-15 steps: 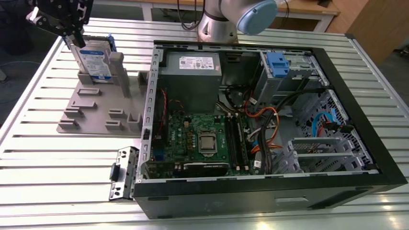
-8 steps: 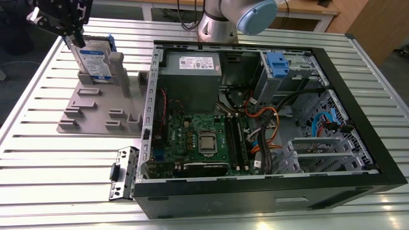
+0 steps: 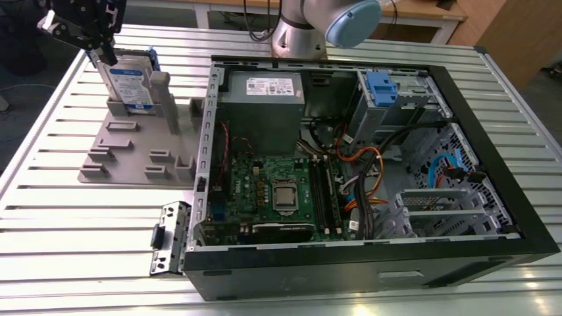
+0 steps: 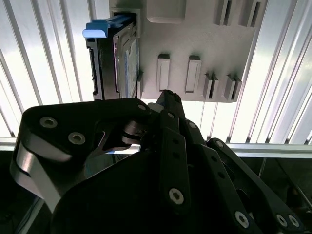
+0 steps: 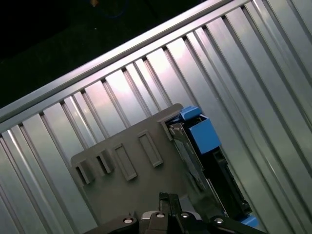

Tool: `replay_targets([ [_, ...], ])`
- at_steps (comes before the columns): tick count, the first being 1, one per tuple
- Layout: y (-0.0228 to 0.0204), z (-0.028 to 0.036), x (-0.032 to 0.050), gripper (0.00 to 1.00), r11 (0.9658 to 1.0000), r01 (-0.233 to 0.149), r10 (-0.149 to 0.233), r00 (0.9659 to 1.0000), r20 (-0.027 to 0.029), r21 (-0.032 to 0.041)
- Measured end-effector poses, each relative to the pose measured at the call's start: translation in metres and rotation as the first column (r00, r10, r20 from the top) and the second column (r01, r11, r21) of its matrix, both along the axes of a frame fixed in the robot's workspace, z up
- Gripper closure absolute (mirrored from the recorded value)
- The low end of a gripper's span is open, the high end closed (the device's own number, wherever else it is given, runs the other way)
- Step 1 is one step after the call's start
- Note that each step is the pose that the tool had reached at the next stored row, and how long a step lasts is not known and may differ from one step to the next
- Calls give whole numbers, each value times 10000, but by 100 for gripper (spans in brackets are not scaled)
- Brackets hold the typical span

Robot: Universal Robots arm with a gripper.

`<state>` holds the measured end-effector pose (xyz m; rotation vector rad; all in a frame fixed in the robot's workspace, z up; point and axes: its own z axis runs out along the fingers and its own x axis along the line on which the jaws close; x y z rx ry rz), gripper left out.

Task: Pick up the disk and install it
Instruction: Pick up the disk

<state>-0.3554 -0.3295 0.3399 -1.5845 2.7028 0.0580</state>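
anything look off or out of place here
Nothing clearly wrong. The disk stands on edge in its grey holder, with the tool at its top. A small metal bracket lies on the table by the open computer case.

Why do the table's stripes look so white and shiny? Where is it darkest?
Second wrist view: glare washes the table slats white. First wrist view: they shine softer; the area past the table is darkest. Exterior view: bright streaks on the nearest slats.

You have open table (image 3: 44,151) on the exterior view's left of the disk (image 3: 128,82). On its other side stand a tall grey post (image 3: 160,92), then the computer case (image 3: 351,273).
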Motion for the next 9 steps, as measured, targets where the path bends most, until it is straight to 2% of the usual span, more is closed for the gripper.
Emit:
replay_targets([
  [9,0,0,0,90,9993,-376,376,9993,0,0],
])
